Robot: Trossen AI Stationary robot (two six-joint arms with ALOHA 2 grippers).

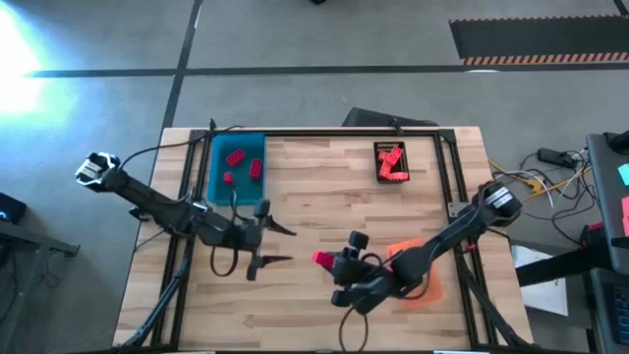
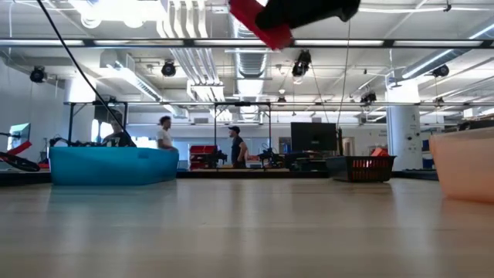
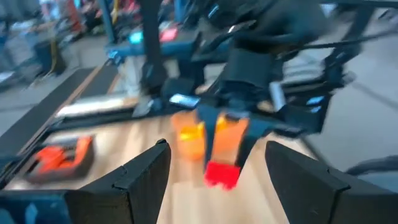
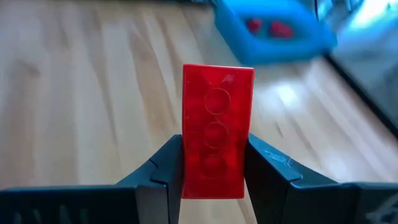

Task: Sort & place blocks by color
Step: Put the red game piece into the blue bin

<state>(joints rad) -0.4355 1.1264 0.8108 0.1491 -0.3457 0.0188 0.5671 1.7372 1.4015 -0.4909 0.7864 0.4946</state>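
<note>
My right gripper hovers over the near middle of the table, shut on a red studded block, which the low view shows high above the wood. My left gripper is open just to its left and holds nothing; in its wrist view the fingers frame that red block. Three red blocks lie in the blue tray at the far left. Red and orange blocks lie in the black tray at the far right. My right gripper pinches the red block between its two fingers by the long sides, on the half nearer the wrist. The other half sticks out past the fingertips, with round studs showing. The fingers point toward the table's left. The block is lifted clear of the table.
A translucent orange tray sits under my right arm near the table's right near corner, and the left wrist view shows it behind the block. Bare wood lies between the trays. People stand in the room far behind the table.
</note>
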